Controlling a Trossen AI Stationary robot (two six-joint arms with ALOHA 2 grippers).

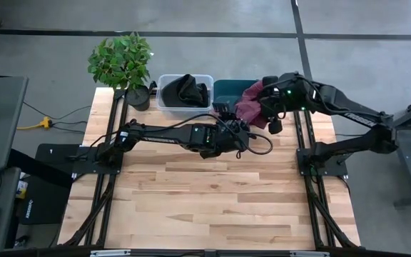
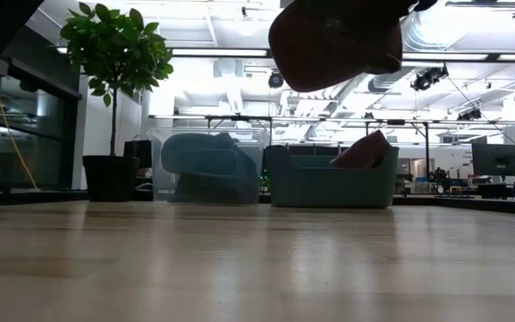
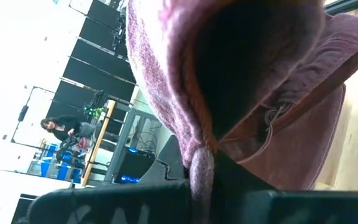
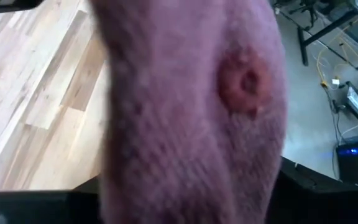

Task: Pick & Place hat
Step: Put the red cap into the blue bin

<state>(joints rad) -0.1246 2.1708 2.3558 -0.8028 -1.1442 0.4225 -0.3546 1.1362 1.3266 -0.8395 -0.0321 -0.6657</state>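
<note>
A maroon hat [image 1: 251, 104] is lifted above the table's far side, just in front of the teal bin [image 1: 228, 88]; in the low view the hat [image 2: 336, 40] hangs at the top of the picture. My right gripper [image 1: 271, 114] is at its right side and my left gripper [image 1: 242, 133] at its near edge, only the left one shut on it. The hat [image 3: 253, 81] fills the left wrist view, and the hat [image 4: 191, 118] also fills the right wrist view. A second maroon hat [image 2: 362, 149] leans in the teal bin [image 2: 329, 183]. My left gripper pinches the hat's lower rim [image 3: 201, 163] between its two fingers, coming from the table's left and near side. The hat's crown rises beyond the fingers, clear of the table. My right gripper is part open around the crown fabric near an eyelet [image 4: 246, 82]; the cloth itself hides the fingertips. The hat is lifted clear.
A clear bin [image 1: 184, 93] with a black hat [image 1: 187, 88] stands left of the teal bin, and a potted plant [image 1: 123, 64] stands at the far left corner. Bare wood [image 1: 205, 200] spreads over the near half of the table.
</note>
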